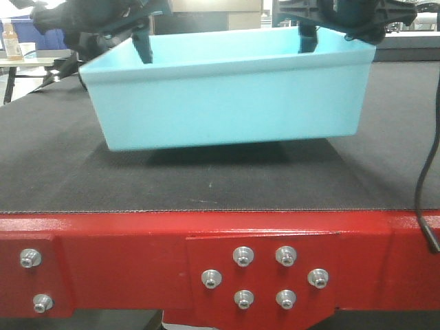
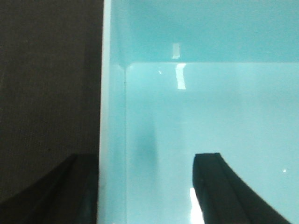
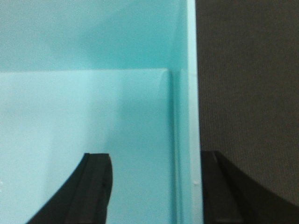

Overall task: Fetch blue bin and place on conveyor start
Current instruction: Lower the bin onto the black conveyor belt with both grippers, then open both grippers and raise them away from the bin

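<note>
**Blue bin over the conveyor start, both grippers straddling its side walls**

Position. The blue bin [image 1: 230,89] is above the dark textured belt at the conveyor start [image 1: 206,179], close to the near edge where the red frame [image 1: 137,247] with its silver hex bolts [image 1: 243,256] closes off the belt. From the front view a shadow band lies under the tub's base; I cannot tell whether the base is resting on the belt or hanging just clear of it.

Hold. The left gripper [image 2: 145,186] has one finger inside the tub and the other outside over the belt, with the left side wall between them. The right gripper [image 3: 156,186] mirrors this on the opposite wall. The outer fingers look pressed against the walls; the inner fingers appear to stand a little off them, so I cannot tell if either gripper is clamped or already eased. My judgement: taking the tub by two opposite walls keeps it level and stops it twisting, which suits a wide, light container that one gripper could not span.

Appearance. Pale turquoise plastic, rectangular, smooth plain walls tapering slightly toward the base, a slight rim, rounded inner corners. Glossy: ceiling-light glints show on the inside floor in the left wrist view. Interior looks empty as far as visible.

Stage, as a judgement: placement is at or near completion; release and withdrawal remain.
</note>
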Controlling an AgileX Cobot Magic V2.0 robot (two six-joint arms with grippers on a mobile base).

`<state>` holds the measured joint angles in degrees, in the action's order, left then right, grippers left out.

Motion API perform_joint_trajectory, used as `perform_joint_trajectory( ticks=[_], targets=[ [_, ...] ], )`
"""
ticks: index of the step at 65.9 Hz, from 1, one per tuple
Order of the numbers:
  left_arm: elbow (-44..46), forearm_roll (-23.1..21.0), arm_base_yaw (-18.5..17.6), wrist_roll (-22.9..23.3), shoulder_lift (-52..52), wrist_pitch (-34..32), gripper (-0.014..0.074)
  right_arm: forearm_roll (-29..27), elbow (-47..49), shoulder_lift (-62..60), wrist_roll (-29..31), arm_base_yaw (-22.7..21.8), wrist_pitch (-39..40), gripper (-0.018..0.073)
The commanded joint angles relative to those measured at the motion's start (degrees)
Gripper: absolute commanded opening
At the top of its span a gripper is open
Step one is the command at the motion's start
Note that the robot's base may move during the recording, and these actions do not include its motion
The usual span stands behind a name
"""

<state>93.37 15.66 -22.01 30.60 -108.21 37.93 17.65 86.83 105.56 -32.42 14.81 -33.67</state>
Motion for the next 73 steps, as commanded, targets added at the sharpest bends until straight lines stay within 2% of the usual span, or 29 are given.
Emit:
perform_joint_trajectory(
  ticks=[1,7,16,23,30,38,47,49,54,61,66,73],
  targets=[
    [0.55,0.36,-0.38,0.06,0.58,0.03,0.0388,-0.03,0.62,-0.60,0.62,0.10,0.61,0.0276],
    [0.65,1.80,-0.38,0.09,1.14,0.94,0.0393,0.19,0.62,-1.21,0.62,0.10,0.73,0.0276],
    [0.65,4.71,-0.10,2.88,2.69,0.92,0.0391,1.91,0.62,-2.81,0.62,0.10,0.50,0.0276],
    [0.65,4.60,0.13,3.00,4.05,1.35,0.0385,2.76,0.62,-4.35,0.62,0.10,0.42,0.0276],
    [0.65,4.21,-0.01,3.00,5.85,1.48,0.0333,2.94,0.62,-6.43,0.62,0.10,-0.33,0.0258],
    [0.65,2.91,-0.01,3.00,8.71,1.75,0.0142,2.94,0.62,-9.42,2.05,0.33,-2.30,0.0112],
    [0.55,2.64,-0.01,3.00,11.68,3.14,-0.0111,2.94,0.50,-12.42,3.03,0.33,-4.89,-0.0128],
    [0.41,2.51,-0.01,3.00,12.21,3.30,-0.0111,2.94,0.23,-13.14,3.91,0.33,-5.61,-0.0167],
    [-0.81,2.22,-0.01,3.00,13.25,3.30,-0.0111,2.94,-1.63,-14.91,6.55,0.33,-5.70,-0.0166],
    [-4.49,-0.54,-0.01,2.60,15.17,1.80,-0.0111,2.94,-7.36,-18.63,7.83,0.33,-2.30,-0.0166],
    [-9.28,-2.72,-0.01,2.36,17.39,-2.01,-0.0111,2.94,-12.17,-21.44,7.83,0.33,1.85,-0.0166],
    [-16.70,-3.31,-0.01,2.36,20.79,-8.43,-0.0111,2.94,-19.02,-26.23,7.83,0.33,9.31,-0.0166]
  ],
)
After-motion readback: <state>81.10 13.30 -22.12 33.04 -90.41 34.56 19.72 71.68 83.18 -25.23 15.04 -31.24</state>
